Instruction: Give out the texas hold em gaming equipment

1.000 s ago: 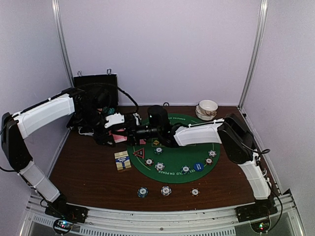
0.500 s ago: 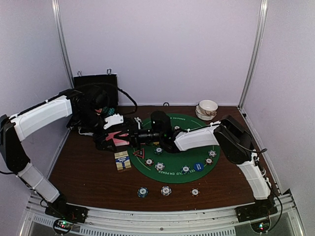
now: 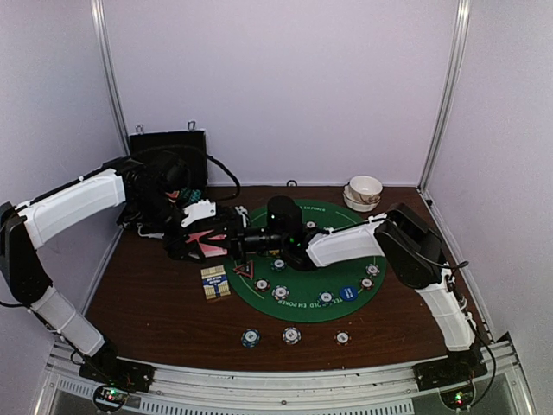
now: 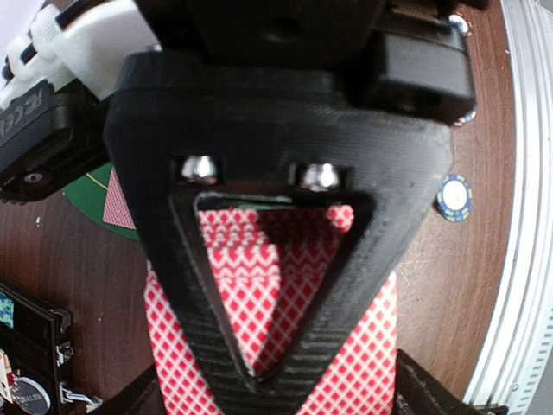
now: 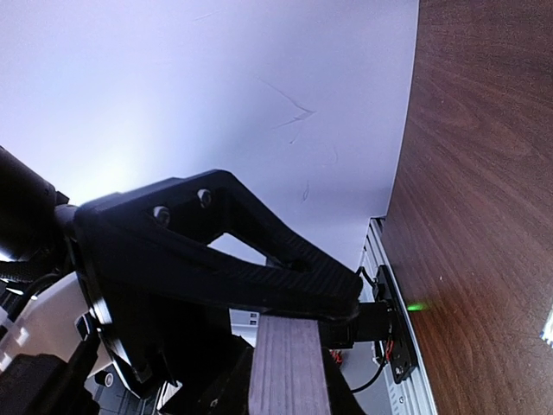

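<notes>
1. At the left rear rim of the green felt mat (image 3: 302,277): meeting of left gripper (image 3: 192,238) and right gripper (image 3: 227,232) over the pink-backed deck (image 3: 206,239), raised off the table (image 3: 155,303).
2. Step in hand, by judgement: transfer of the deck from one arm to the other, ahead of dealing. Direction of transfer not determinable.
3. Right gripper: clamped on the deck, seen edge-on as a grey slab between its fingers in the right wrist view.
4. Left gripper: fingers above and below the deck in the left wrist view. Gripping or merely bracketing, cannot tell.
5. Next move, by judgement: calls for one sure hold before release by the other, then peeling of single cards toward the seats. Risk of fanning or spilling from a loose pinch.
6. Deck: red-pink diamond lattice on white, a squared stack, likely slick card on card.
7. Other equipment: stripe-edged poker chips (image 3: 281,292) spread on the mat, three more on bare wood near the front edge. Blue disc button (image 3: 348,293) at the mat's right. Red-black triangle marker (image 3: 244,269) at the mat's left, near a small printed box (image 3: 215,282) on the wood.
</notes>
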`<state>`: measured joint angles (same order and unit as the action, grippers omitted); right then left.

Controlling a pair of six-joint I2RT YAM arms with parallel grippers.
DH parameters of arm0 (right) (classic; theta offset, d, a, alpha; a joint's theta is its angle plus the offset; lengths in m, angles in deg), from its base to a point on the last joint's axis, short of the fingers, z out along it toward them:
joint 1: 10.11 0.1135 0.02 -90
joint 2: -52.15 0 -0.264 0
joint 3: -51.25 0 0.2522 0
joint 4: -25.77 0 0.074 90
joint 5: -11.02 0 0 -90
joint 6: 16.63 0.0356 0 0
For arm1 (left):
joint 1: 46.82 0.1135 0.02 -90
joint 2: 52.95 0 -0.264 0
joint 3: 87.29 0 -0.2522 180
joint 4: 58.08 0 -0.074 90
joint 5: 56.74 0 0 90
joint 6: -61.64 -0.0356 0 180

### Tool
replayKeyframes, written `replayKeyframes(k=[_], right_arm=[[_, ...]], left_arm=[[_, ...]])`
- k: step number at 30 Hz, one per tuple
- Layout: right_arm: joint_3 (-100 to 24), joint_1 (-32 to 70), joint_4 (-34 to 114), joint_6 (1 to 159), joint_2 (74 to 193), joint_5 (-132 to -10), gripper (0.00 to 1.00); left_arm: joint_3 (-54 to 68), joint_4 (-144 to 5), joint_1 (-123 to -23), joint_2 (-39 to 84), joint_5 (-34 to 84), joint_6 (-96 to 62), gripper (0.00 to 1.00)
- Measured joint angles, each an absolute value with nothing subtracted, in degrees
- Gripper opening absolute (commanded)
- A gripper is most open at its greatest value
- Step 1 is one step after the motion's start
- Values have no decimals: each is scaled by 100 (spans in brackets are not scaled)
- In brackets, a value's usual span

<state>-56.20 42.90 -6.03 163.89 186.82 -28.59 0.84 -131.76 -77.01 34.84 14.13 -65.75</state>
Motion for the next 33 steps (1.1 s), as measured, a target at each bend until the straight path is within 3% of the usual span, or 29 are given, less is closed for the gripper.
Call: replayKeyframes(k=[4,10,15,26,33], right_arm=[[-5617,4292,-614,16402,18682,-2832,0],[-5617,4283,-419,16280,18629,-2822,37],[-5611,4275,298,15812,18417,-2826,52],[-5891,4251,2145,14706,18127,-2848,56],[-6017,4213,2787,14308,18006,-2863,53]], left_arm=[[84,-13165,-7649,3486,1360,-6594,57],[82,-13152,-7647,3494,1327,-6621,54],[82,-13170,-7647,3516,1319,-6662,50],[63,-13178,-7647,3523,1266,-6682,48],[60,-13194,-7649,3525,1244,-6682,47]])
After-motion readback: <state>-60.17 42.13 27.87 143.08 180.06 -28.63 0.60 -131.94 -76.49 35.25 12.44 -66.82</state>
